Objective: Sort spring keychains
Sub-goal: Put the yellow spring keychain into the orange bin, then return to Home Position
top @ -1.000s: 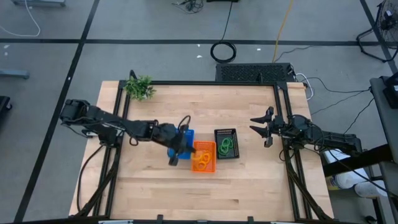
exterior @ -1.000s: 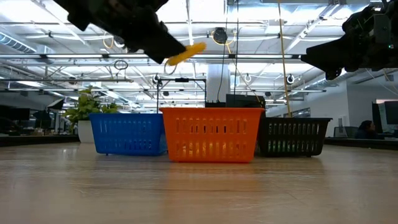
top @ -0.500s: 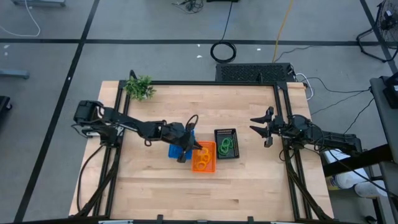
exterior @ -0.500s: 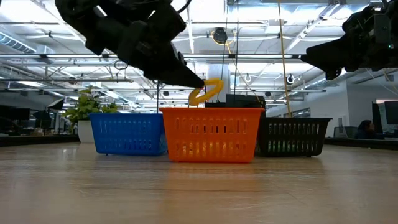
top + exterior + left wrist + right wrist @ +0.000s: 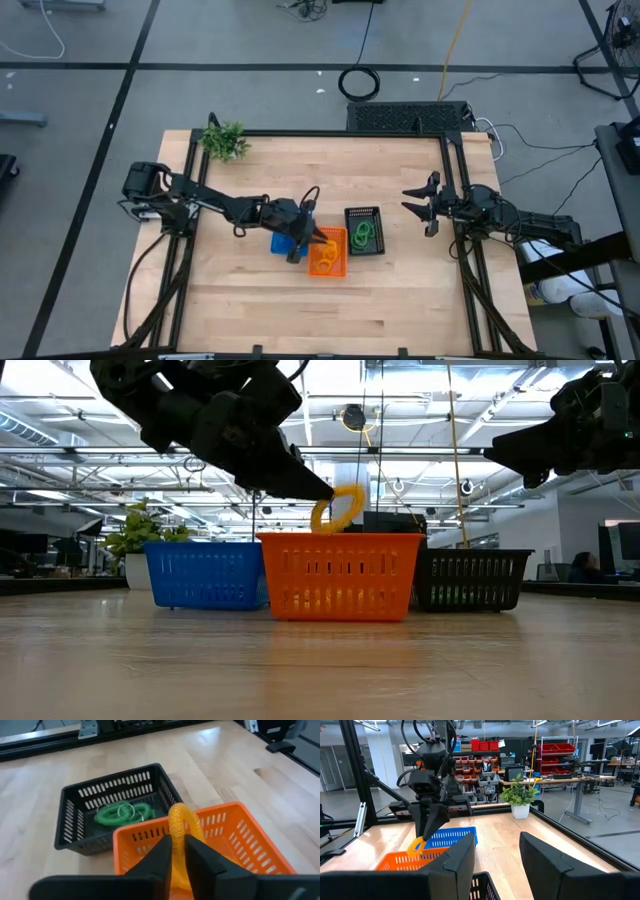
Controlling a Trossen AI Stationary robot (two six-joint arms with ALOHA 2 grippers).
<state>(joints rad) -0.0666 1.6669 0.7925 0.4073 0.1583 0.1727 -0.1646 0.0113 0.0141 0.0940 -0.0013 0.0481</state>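
The left gripper point(image 5: 178, 851) pinched an orange keychain point(image 5: 179, 827) above the orange basket point(image 5: 250, 842), mid-surface. Released off-centre, the coil could catch the rim and bounce out. The right gripper point(image 5: 424, 206) waited, jaws parted, near the right edge.

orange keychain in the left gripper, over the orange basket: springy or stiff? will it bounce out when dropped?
Likely springy and light: the orange keychain is a thin plastic coil. It may bounce a little, but the orange basket walls look high enough. The left gripper pinches it by one side only.
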